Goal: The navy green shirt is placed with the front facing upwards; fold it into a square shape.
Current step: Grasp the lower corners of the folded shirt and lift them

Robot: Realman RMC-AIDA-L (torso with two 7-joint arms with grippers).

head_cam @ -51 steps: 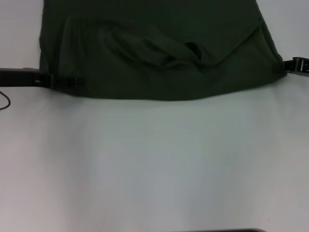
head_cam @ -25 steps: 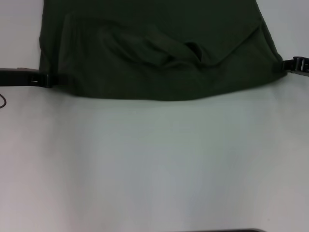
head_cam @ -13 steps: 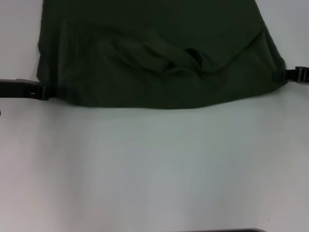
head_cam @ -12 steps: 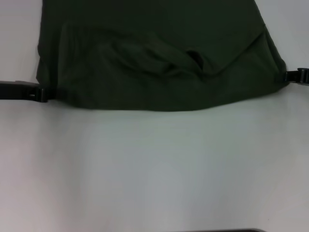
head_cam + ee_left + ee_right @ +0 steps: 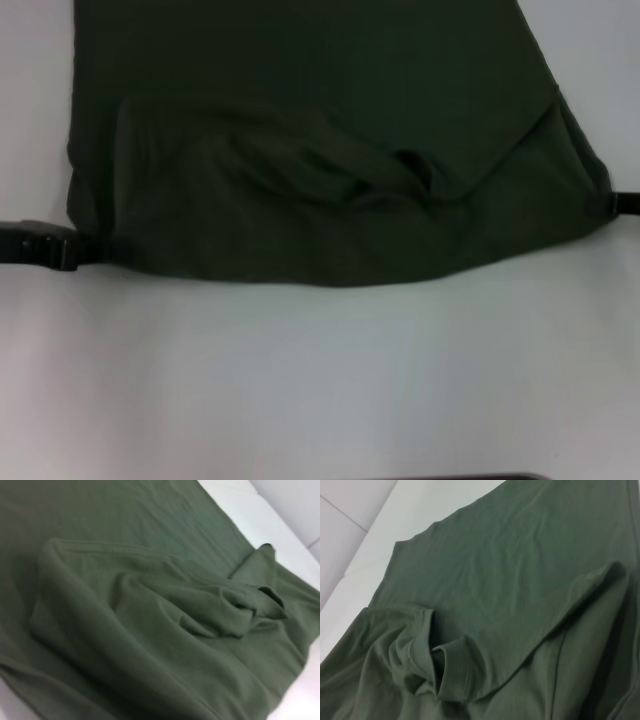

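Dragged toward me since the earlier frames, the navy green shirt [image 5: 330, 150] now has its folded edge lower on the white worktop [image 5: 320, 380].

I see its plain back showing, a flap doubled over the body, with bunched folds and the ribbed collar [image 5: 451, 672] near the middle; it fills the view from 9 to 3 o'clock. My left end effector [image 5: 82, 248] is at the 9 o'clock corner and my right end effector [image 5: 606, 203] at 3 o'clock; both are closed on the shirt.
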